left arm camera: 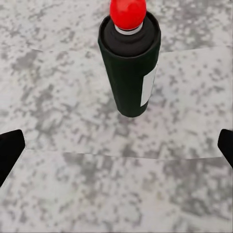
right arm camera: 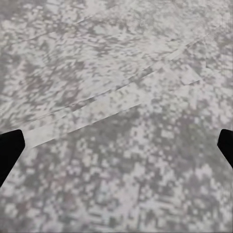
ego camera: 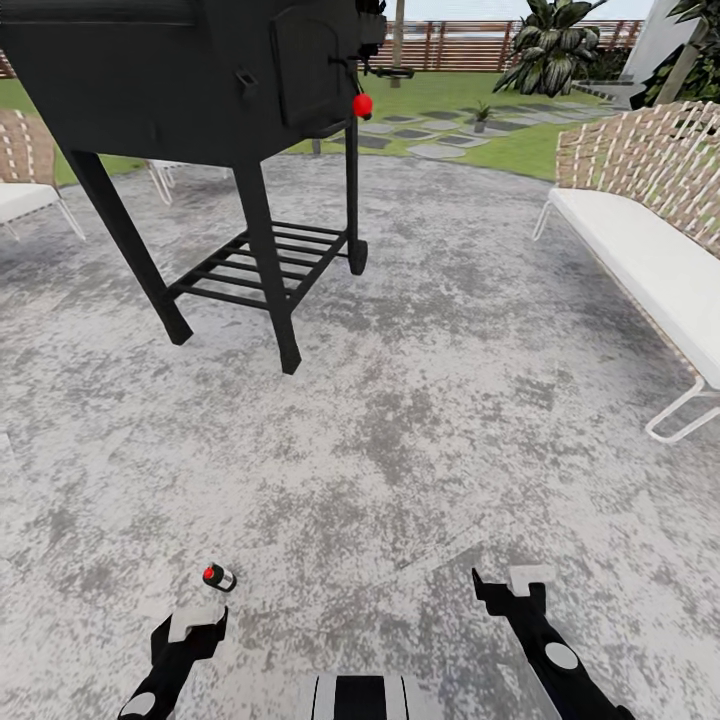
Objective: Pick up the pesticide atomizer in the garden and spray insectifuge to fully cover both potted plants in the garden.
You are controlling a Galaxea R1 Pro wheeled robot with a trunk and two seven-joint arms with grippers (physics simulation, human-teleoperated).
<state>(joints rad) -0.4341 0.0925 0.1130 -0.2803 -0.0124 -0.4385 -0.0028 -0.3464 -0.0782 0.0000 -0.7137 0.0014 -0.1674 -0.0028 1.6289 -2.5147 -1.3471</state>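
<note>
The pesticide atomizer (ego camera: 218,577) stands upright on the grey paved patio, a small dark bottle with a red top and a white label (left arm camera: 129,68). My left gripper (ego camera: 195,622) hovers just near of it, open, and the bottle lies ahead of the wide-apart fingertips (left arm camera: 116,150) without touching them. My right gripper (ego camera: 512,585) is open over bare paving (right arm camera: 116,150). Far off among the stepping stones of the garden lawn (ego camera: 530,150) is one small potted plant (ego camera: 482,112).
A black grill on legs (ego camera: 200,90) stands ahead to the left, with a red knob (ego camera: 362,104). A white-cushioned woven bench (ego camera: 650,230) lines the right side and another seat (ego camera: 25,190) the left. A big bush (ego camera: 552,50) and slat fence sit at the back.
</note>
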